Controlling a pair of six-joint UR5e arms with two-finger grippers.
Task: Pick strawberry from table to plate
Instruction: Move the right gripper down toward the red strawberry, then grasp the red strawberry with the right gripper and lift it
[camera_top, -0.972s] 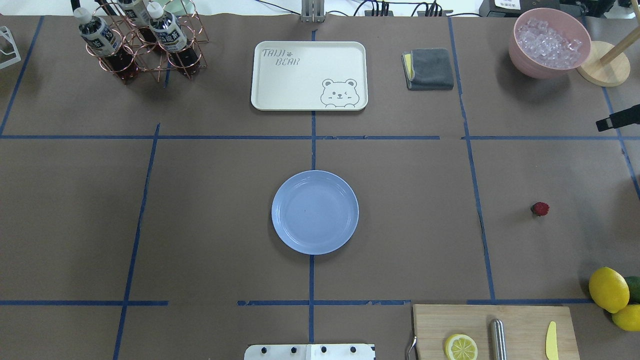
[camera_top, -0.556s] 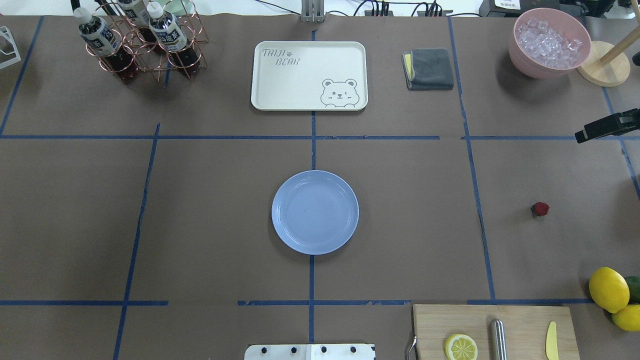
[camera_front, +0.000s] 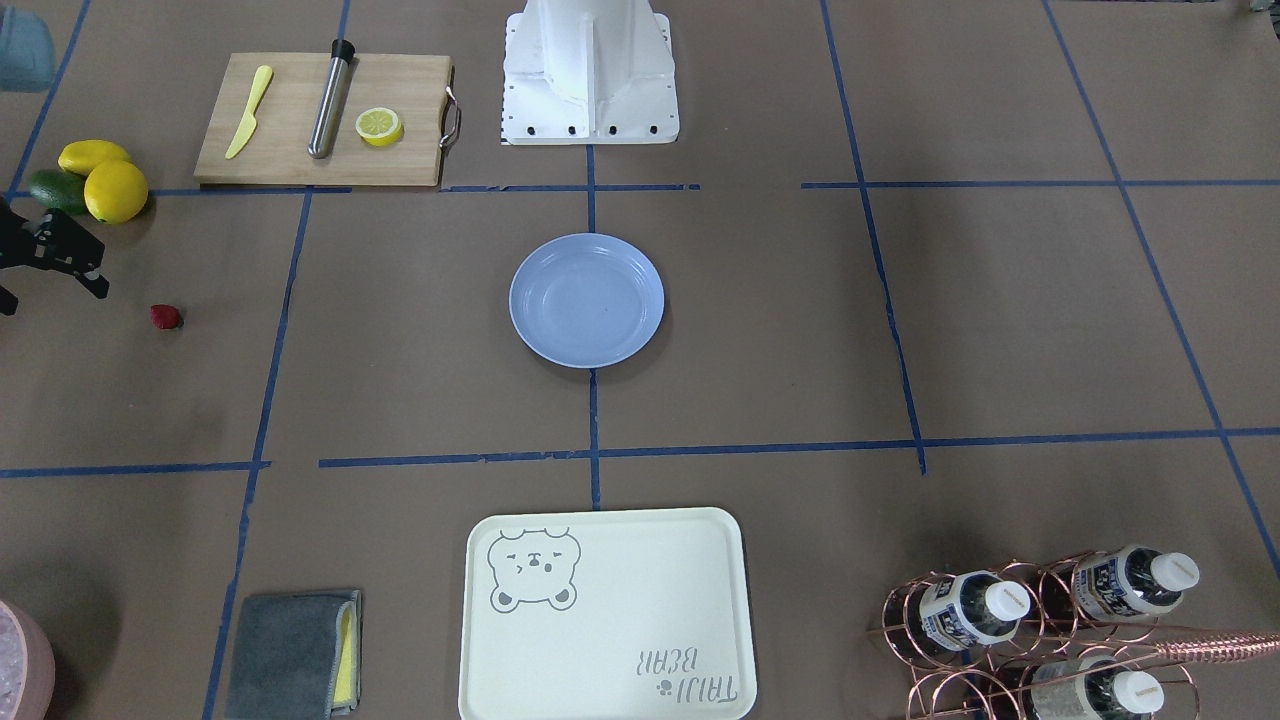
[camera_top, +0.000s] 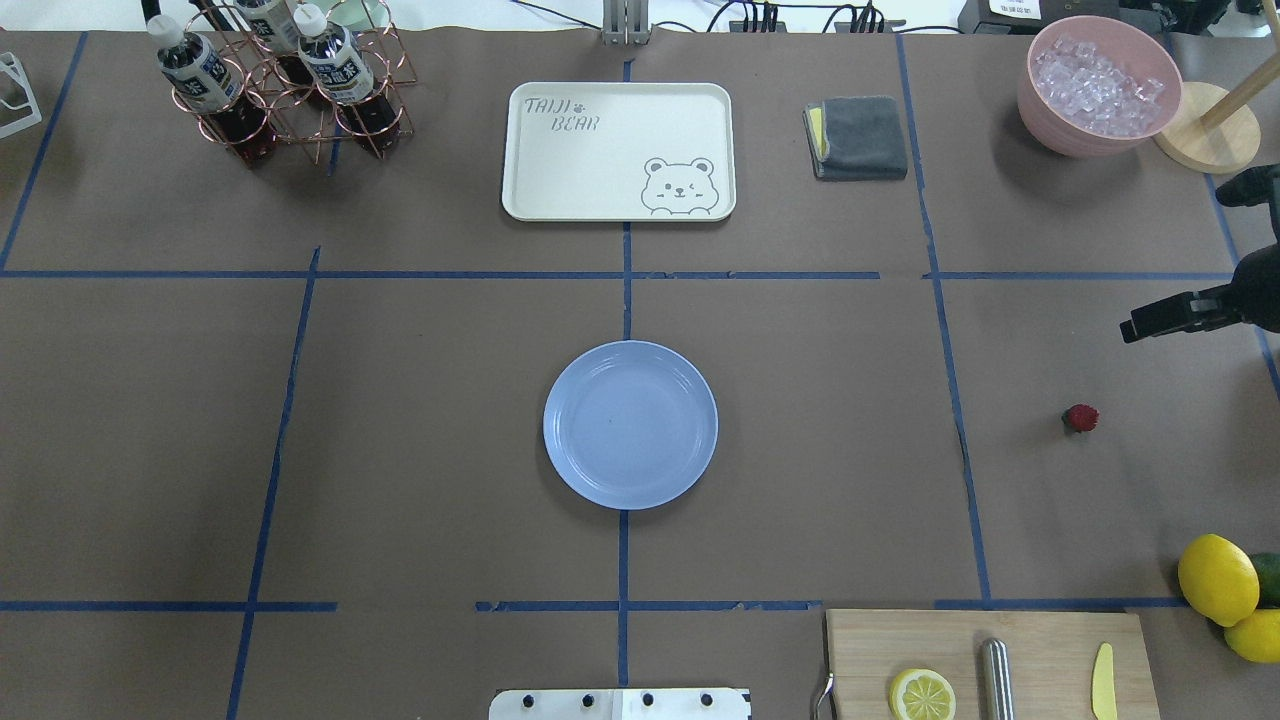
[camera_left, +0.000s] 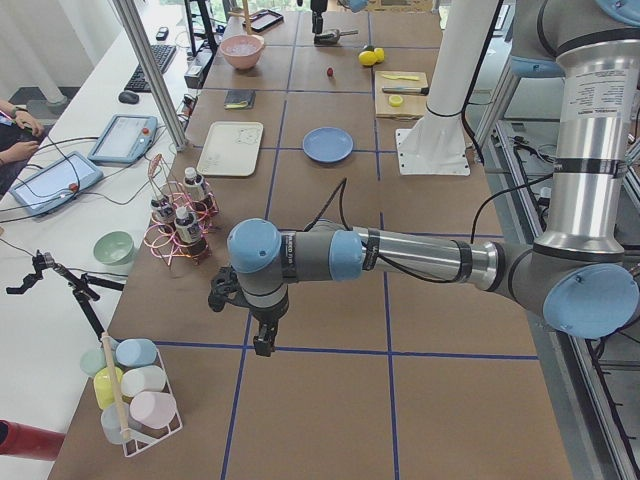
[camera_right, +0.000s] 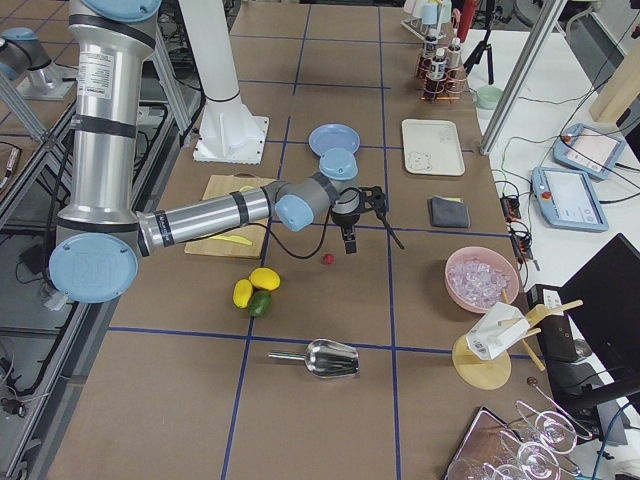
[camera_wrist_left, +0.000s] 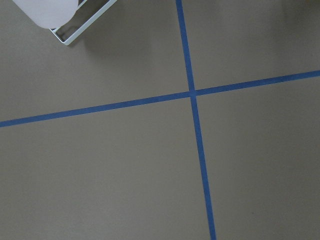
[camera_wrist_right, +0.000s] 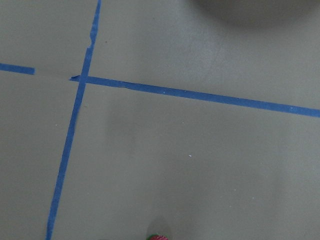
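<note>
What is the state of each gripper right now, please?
Left gripper: holding nothing; open or closed cannot be told, as only the side view shows it.
Right gripper: open, holding nothing.

One table (camera_top: 400, 400), counted out: one strawberry (camera_top: 1080, 418), one light blue plate (camera_top: 630, 425), one cream tray (camera_top: 600, 160), and one wooden cutting board (camera_top: 1040, 650) bearing one lemon slice (camera_top: 922, 694), one yellow knife (camera_top: 1102, 682) and one metal rod (camera_top: 994, 680). Also two whole lemons (camera_top: 1217, 579) beside one green fruit (camera_top: 1268, 578), three bottles (camera_top: 195, 70) in one copper wire rack (camera_front: 1200, 647), one grey cloth (camera_top: 862, 137) and one pink bowl (camera_top: 1030, 110) of ice.
</note>
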